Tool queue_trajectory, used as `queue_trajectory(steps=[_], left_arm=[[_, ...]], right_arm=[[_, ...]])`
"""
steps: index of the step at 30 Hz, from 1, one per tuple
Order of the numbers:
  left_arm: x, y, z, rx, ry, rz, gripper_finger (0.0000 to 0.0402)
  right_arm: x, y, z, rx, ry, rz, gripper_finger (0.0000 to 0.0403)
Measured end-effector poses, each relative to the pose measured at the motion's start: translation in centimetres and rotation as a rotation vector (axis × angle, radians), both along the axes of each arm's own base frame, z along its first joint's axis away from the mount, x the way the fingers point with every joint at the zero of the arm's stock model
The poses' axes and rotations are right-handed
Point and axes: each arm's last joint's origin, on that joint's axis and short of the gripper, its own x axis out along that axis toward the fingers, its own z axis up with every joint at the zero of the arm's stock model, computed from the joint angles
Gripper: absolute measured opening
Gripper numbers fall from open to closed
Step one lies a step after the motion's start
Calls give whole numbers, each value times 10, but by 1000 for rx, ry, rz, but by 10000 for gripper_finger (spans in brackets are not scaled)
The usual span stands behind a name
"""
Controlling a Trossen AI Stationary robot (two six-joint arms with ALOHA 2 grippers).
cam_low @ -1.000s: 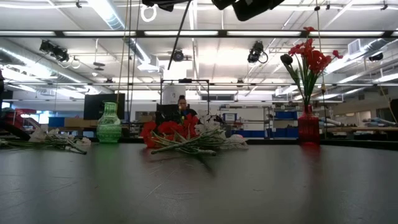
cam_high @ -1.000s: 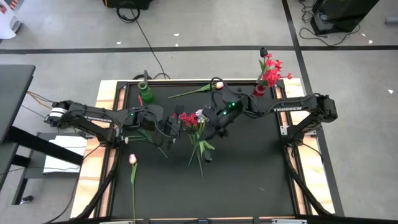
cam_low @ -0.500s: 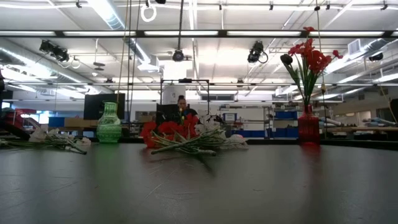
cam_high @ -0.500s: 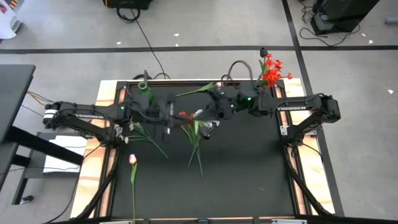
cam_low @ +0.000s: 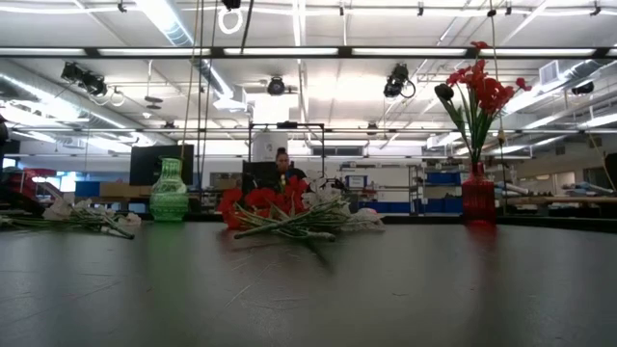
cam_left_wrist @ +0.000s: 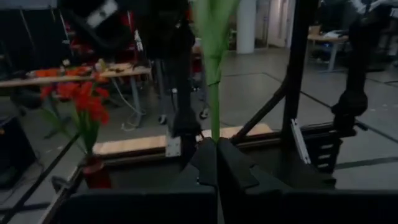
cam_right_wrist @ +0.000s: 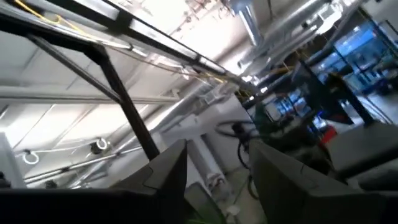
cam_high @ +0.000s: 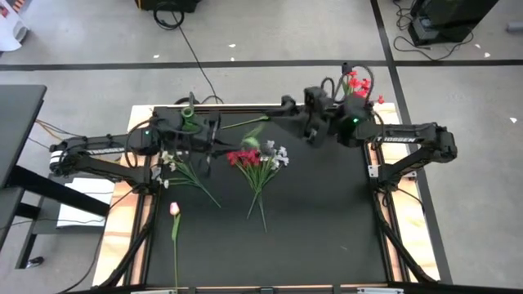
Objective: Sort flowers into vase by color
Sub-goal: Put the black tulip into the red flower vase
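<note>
A large workshop hall with bright ceiling strip lights surrounds a black table (cam_high: 319,237) edged in pale wood, standing on a grey floor. A person (cam_low: 281,162) sits at a screen far behind. On the table, a red vase (cam_low: 477,196) of red flowers stands at the far right corner, a green vase (cam_low: 169,192) at the far left. A mixed bunch of red and white flowers (cam_high: 257,159) lies mid-table; white sprigs (cam_high: 176,166) lie left, a pink bud (cam_high: 174,210) near the front. The left gripper (cam_high: 214,140), beside the green vase, is clamped on a green stem (cam_left_wrist: 214,93). The right gripper (cam_high: 310,131), fingers apart and empty, hangs over the back middle of the table.
</note>
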Motion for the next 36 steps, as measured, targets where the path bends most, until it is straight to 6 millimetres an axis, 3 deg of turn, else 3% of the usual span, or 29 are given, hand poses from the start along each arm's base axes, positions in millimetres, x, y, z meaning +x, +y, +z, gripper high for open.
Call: queue_trajectory(steps=[4, 10, 13, 18, 29, 36], left_arm=[[1, 0, 6, -45, -65, -4, 0], [-2, 5, 22, -164, -201, 8, 0], [-3, 8, 21, -229, -185, 15, 0], [3, 9, 12, -298, -111, 25, 0], [12, 9, 1, -441, -4, -12, 0], [11, 7, 2, -446, -12, -29, 0]], right_arm=[[-10, 3, 7, -71, 8, -70, 197], [6, 11, -17, -193, 200, -211, 206], [8, 14, -18, -219, 204, -237, 205], [26, 22, -36, -286, 257, -258, 204], [42, 29, -17, -416, 273, -443, 203], [44, 27, -22, -419, 334, -473, 187]])
